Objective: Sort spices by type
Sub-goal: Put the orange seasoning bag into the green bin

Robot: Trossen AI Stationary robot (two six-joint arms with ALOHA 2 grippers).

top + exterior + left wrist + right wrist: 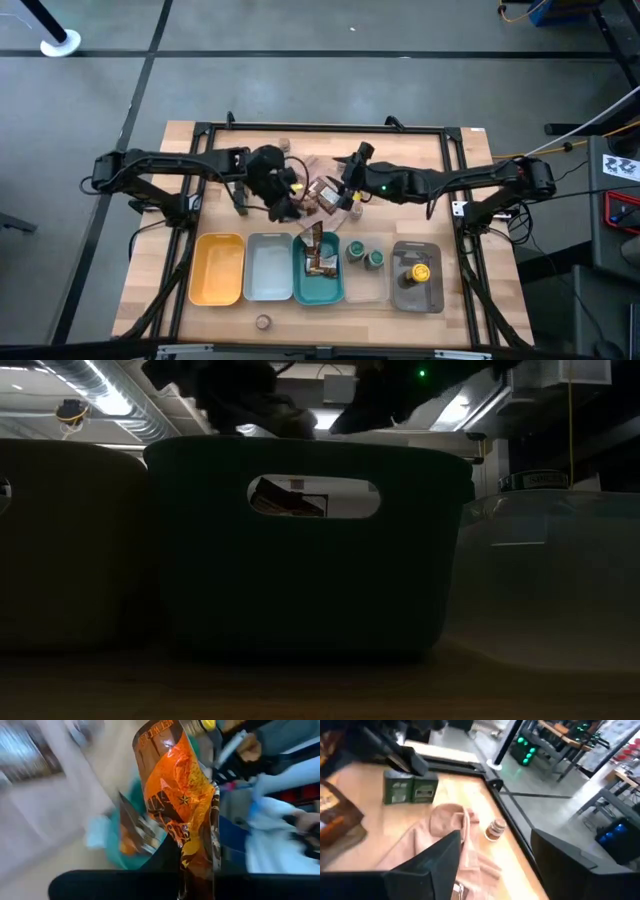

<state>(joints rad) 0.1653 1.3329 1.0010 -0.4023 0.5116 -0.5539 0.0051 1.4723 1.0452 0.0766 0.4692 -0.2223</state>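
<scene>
The left gripper (288, 203) is closed on an orange-brown packet (181, 805), and it holds this packet in the air near the middle of the table, just behind the teal tray (318, 285). In that tray some packets of the same kind (320, 258) already lie, so I think the step in hand is to carry this packet to its group. The right gripper (350, 190) is close beside the left one, above the beige-pink cloth (451, 840); its fingers seem to stand apart, but I cannot tell this for sure, and I see nothing between them. The green-lid jars (365, 254) stand in the clear tray (380, 290) and a yellow-lid jar (419, 271) in the grey tray (432, 297), while the yellow tray (218, 268) looks empty. One small jar (495, 829) rests on the table beside the cloth, and another jar (263, 322) stands alone in front of the trays. For the next move, the left arm should bring the packet over the teal tray, lower it and then open.
</scene>
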